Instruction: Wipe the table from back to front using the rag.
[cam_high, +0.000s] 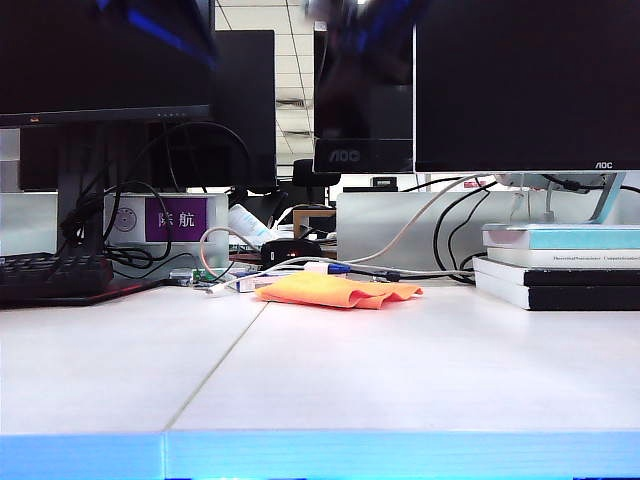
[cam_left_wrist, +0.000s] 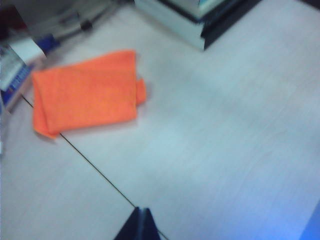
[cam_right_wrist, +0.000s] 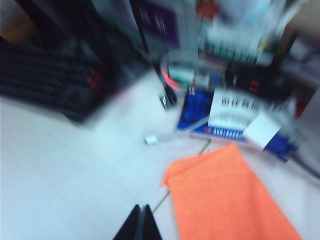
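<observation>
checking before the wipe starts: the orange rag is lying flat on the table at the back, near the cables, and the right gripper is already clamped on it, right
Not quite. The rag does lie flat on the table at the back near the cables, but the right gripper is not clamped on it. The right wrist view shows its fingers shut on nothing, above the bare table beside the rag. The left gripper is also shut and clear of it.

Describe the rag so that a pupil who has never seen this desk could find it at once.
Start at the white table and follow its thin seam to the back. The rag lies flat there, before the tangled cables. It is the only bright orange, soft thing.
</observation>
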